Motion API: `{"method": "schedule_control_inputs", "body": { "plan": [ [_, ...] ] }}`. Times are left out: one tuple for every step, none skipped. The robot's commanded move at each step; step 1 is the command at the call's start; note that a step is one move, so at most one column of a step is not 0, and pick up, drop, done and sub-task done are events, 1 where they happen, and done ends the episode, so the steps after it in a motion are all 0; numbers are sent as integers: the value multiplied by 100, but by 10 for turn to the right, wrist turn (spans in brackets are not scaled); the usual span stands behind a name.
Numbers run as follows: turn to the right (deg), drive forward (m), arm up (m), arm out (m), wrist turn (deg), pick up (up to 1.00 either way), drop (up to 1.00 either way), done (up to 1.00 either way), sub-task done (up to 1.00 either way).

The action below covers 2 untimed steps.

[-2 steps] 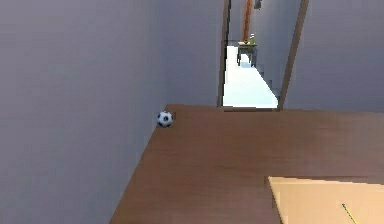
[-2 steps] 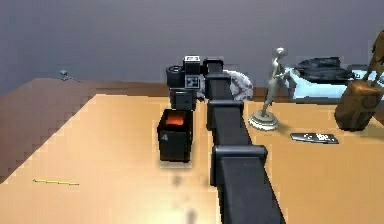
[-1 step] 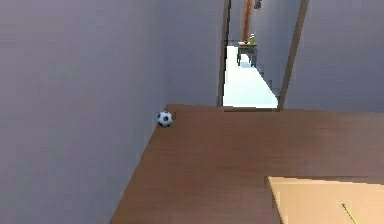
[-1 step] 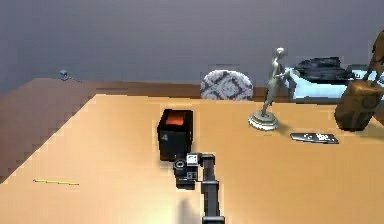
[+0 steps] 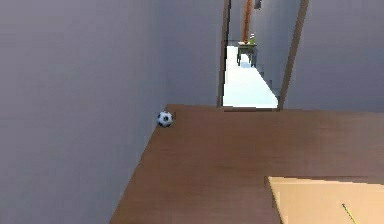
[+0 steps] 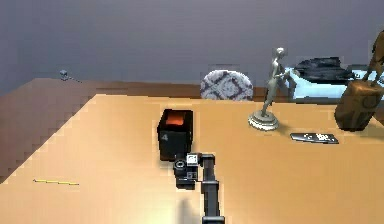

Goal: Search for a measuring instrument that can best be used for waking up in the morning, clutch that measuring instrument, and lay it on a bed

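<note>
Fingers [image 6: 181, 172] sit at the far end of the dark arm [image 6: 210, 198], which rises from the arm side view's 6 o'clock edge over the desk [image 6: 120, 150]. They lie right at the 6 o'clock side of the clock [image 6: 175, 135], a black box with an orange panel on top. Whether they touch it cannot be told. The clock stands on the desk just behind the fingers, so it cannot be told whether they hold anything. It is upright near the middle of the desk, well apart from the other things.

From the clock, a silver statue [image 6: 270, 90] on a round base stands at 2 o'clock. A flat dark remote [image 6: 314, 137] lies at 3 o'clock, near the statue's base. A brown bag [image 6: 360, 100] stands past the remote, at the view's 3 o'clock edge. A thin yellow pencil [image 6: 55, 182] lies at the clock's 8 o'clock, near the desk's edge. A chair [image 6: 227, 85] with a patterned back stands behind the desk at the clock's 1 o'clock. Beyond the statue is a pale blue surface [image 6: 318, 88] bearing a dark heap; what it is cannot be told.

In the forward view a black-and-white ball [image 5: 165, 118] rests on the brown floor [image 5: 230, 160], beside the grey wall [image 5: 80, 100], at 9 o'clock from the middle. A doorway [image 5: 250, 60] at 1 o'clock gives onto a bright corridor. A corner of the desk shows at 5 o'clock.
</note>
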Motion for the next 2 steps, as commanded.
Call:
{"method": "schedule_control_inputs", "body": {
  "plan": [
    [0, 0, 10, 0, 0, 0, 0, 0, 0],
    [0, 0, 22, 0, 0, 0, 0, 0, 0]
  ]
}}
